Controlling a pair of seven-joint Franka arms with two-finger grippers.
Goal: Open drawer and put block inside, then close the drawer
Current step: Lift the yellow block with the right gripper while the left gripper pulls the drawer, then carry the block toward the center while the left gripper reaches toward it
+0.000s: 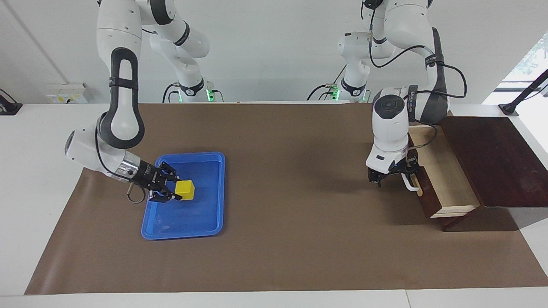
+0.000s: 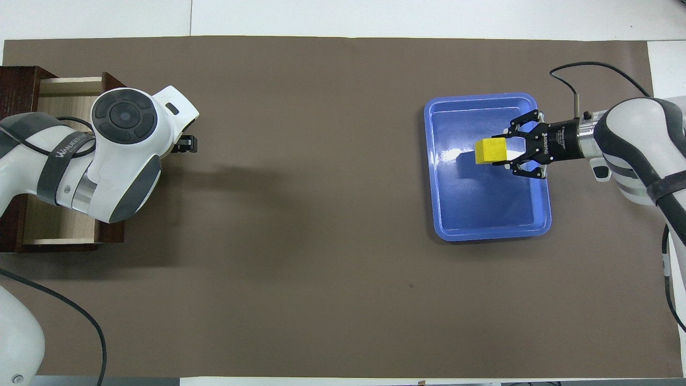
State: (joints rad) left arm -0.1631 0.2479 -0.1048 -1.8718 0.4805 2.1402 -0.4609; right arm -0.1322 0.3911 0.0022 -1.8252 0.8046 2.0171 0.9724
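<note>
Facing view shows the right claw (image 1: 176, 191) clamped on the yellow block (image 1: 185, 189) just above the blue tray (image 1: 210, 214), the left claw (image 1: 394, 176) open-fingered at the open drawer's handle (image 1: 412, 183); a shallow fingertip grip could drop the block during transfer.

The block (image 1: 185, 189) is bright yellow, and the tray (image 1: 205, 222) is plain blue with a glossy shine. The drawer (image 1: 445, 179) has a dark brown front, a pale wood interior and a white handle (image 1: 412, 185). The box (image 1: 492, 158) is dark reddish brown. A plain brown mat (image 1: 278, 239) covers the white counter (image 1: 25, 192). Both arms are white with dark grey parts, and the right gripper (image 1: 169, 188) and left gripper (image 1: 391, 173) are black.
</note>
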